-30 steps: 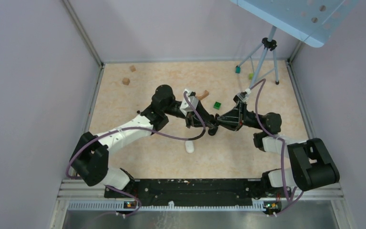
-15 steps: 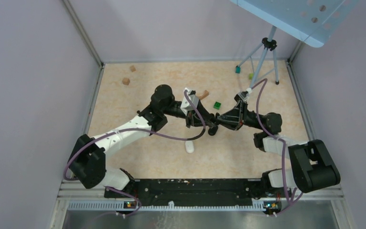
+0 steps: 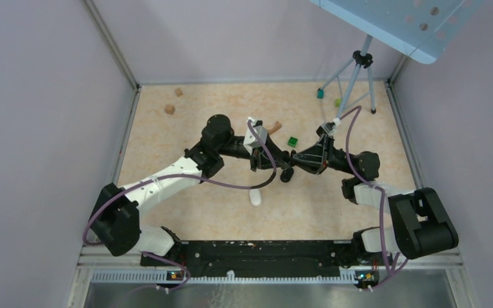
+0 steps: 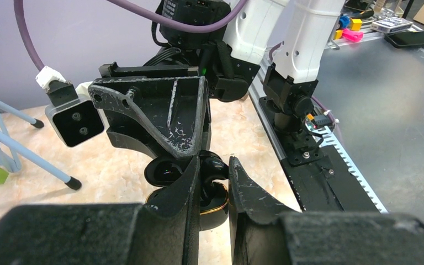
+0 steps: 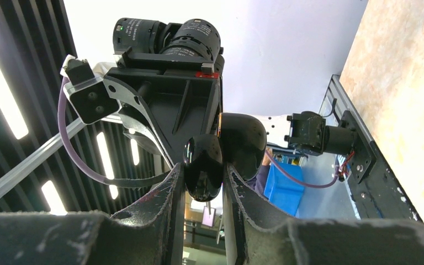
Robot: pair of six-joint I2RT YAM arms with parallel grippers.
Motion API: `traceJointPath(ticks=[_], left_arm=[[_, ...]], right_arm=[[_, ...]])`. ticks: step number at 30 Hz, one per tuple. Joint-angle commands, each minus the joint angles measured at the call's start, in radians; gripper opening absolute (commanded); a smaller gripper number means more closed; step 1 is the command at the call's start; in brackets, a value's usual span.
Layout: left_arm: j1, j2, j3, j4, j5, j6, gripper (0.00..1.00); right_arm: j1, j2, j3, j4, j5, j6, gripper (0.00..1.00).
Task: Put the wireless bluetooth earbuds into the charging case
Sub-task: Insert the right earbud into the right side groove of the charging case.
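The left gripper [image 4: 214, 164] has its two scuffed black fingers closed on a small glossy black earbud [image 4: 212, 168], low in the middle of the left wrist view. Directly beneath the earbud sits the charging case [image 4: 214, 207]: black and rounded, with a thin gold rim around its mouth and its lid swung open to the left. Whether the earbud touches the case cannot be told.

In the right wrist view the right gripper [image 5: 203, 172] is clamped on the case from the other side, and the shiny shell bulges out between its fingers at the centre of the frame.

From above, both grippers meet nose to nose just above the middle of the frame, holding the case off the table [image 3: 321, 208], a beige speckled top ringed by pale lilac walls. A small white object [image 3: 255, 197] lies on the table below the grippers. A green block [image 3: 292, 141] sits just above them, two wooden blocks [image 3: 169, 109] lie at upper left, and a tripod [image 3: 358, 70] stands at upper right.

In the top view the earbud itself is too small to pick out, and the case's inside is hidden by the fingers in every view
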Motion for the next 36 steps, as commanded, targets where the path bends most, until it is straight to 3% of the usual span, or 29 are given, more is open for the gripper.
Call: traceJointPath(ticks=[1, 7, 18, 25, 36], left_arm=[[0.011, -0.024, -0.034, -0.039, -0.084, 0.017, 0.00], [0.011, -0.044, -0.053, -0.043, -0.137, 0.004, 0.00], [0.011, -0.029, -0.070, -0.008, -0.104, -0.045, 0.00], [0.011, -0.041, -0.137, 0.101, -0.153, -0.162, 0.00], [0.010, -0.080, -0.196, 0.103, -0.247, -0.171, 0.00]], right_arm=[[0.009, -0.008, 0.030, 0.222, -0.013, 0.014, 0.00], [0.008, -0.001, 0.029, 0.224, -0.007, 0.016, 0.00], [0.009, -0.006, 0.038, 0.240, 0.000, 0.021, 0.00], [0.008, 0.003, 0.024, 0.269, 0.032, 0.024, 0.00], [0.009, -0.019, 0.040, 0.271, 0.006, 0.017, 0.00]])
